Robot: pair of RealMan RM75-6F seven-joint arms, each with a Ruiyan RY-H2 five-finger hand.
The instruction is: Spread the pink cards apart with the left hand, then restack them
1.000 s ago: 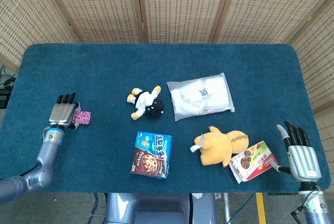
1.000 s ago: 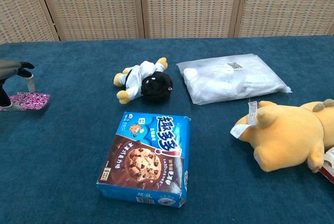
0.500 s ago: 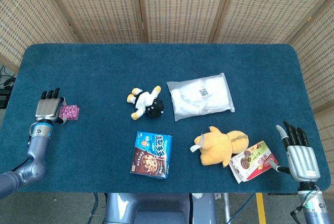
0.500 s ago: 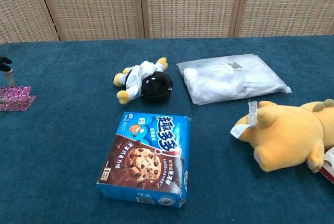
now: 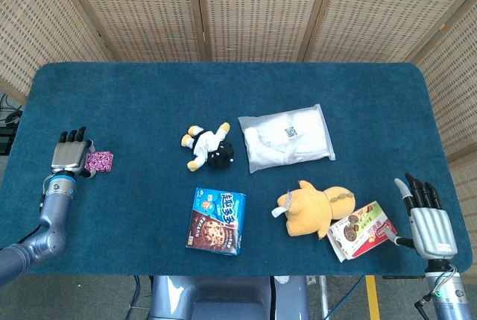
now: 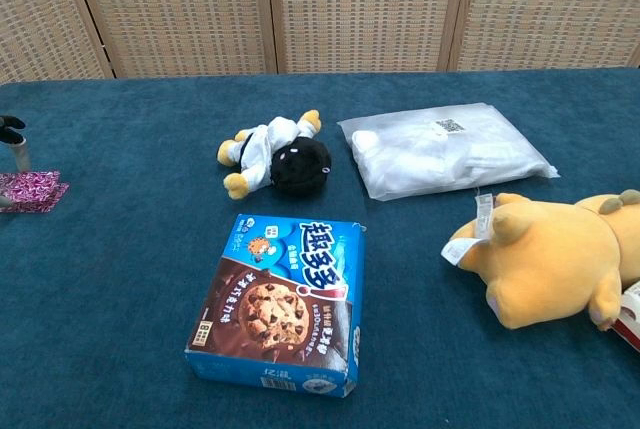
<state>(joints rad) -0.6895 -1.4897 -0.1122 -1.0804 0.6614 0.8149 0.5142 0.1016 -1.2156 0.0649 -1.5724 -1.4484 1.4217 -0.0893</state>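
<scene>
Head view: left hand (image 5: 69,155) flat at the table's (image 5: 223,89) far left edge, fingers apart, touching the pink cards (image 5: 99,161) to slide them, right hand (image 5: 429,219) idle, fingers apart; chest view: cards (image 6: 30,191) look stacked.

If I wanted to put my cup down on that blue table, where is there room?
The widest bare stretch runs along the table's far edge, beyond the small doll and white bag. Another lies between the pink cards and the cookie box. The near right is crowded: yellow plush, red packet and the right hand.
</scene>
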